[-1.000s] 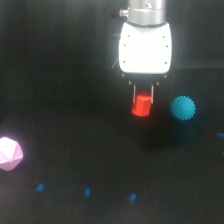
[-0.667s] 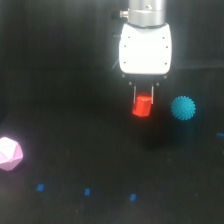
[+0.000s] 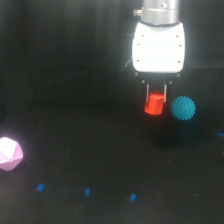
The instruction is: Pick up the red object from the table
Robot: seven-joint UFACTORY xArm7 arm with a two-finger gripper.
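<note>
Right of the frame's centre, your hand [image 3: 156,96] pinches the red object [image 3: 155,104] just left of the cyan spiky ball [image 3: 183,107], shifted right from a second ago, so it looks lifted off the table [image 3: 75,150].

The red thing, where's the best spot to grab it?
Grab the red object from straight above, on two opposite flat sides. It's a stubby faceted cylinder, so flat faces suit the gripper, which already straddles its top that way, apparently closed on it.
</note>
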